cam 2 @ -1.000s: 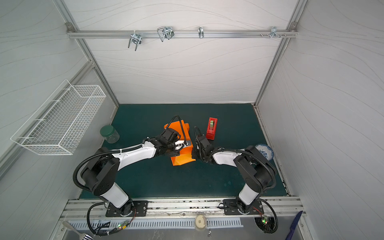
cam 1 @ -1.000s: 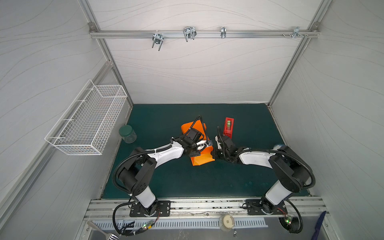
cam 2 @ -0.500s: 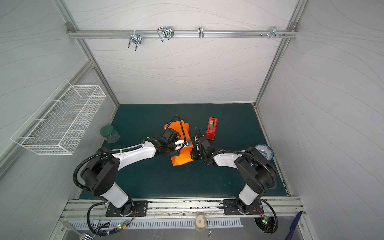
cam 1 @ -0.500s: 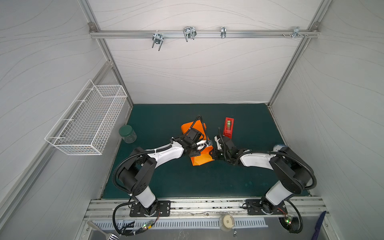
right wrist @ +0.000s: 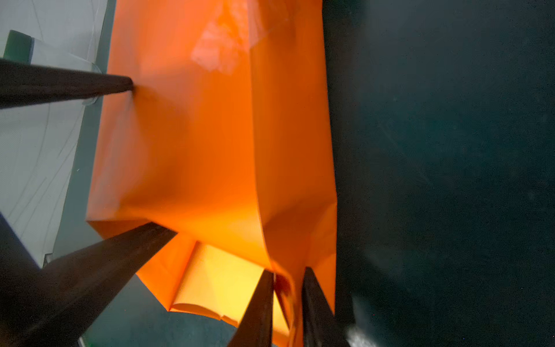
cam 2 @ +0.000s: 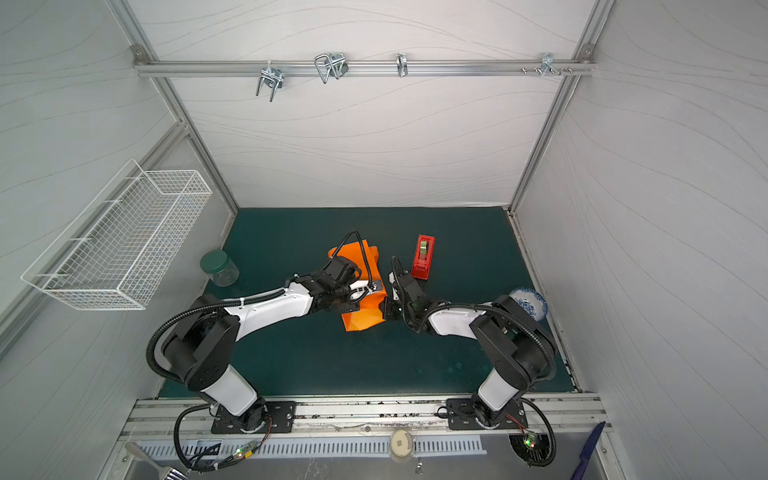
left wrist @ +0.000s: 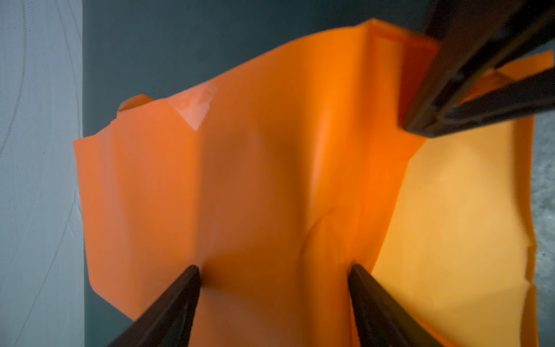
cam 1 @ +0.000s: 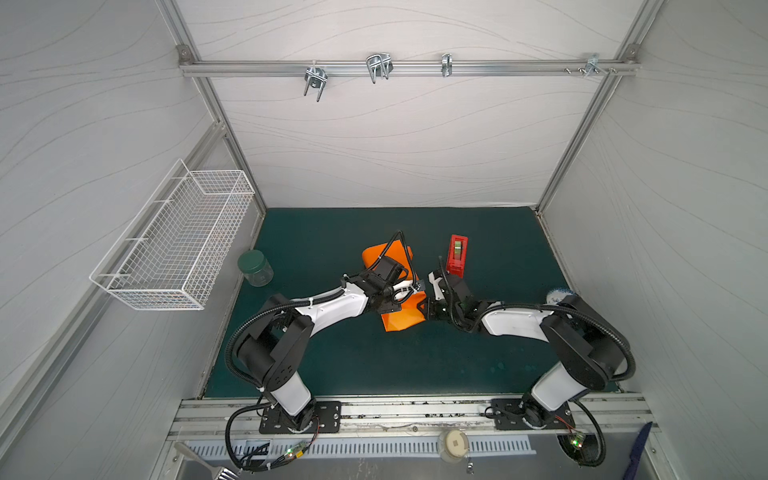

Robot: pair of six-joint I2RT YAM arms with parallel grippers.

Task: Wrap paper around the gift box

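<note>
Since a second ago the right tool (right wrist: pixel 288 278) has edged toward the parcel's near right corner, the left arm hardly at all. Wholly covered by thin bright orange paper (cam 1: pixel 402 322), the gift box is hidden, presumably inside the parcel at the middle of the dark green tabletop (cam 1: pixel 332 365), near the narrow red tape dispenser (cam 1: pixel 456 255). A shiny patch of clear tape (left wrist: pixel 195 105) holds the long seam. The near end gapes with flaps unfolded, so the ends look left to do. The left tool (left wrist: pixel 274 269) stands wide apart, one tip on the parcel's top, the other at the edge of its open near end. The right tool is nearly together, pinching a loose flap edge.
</note>
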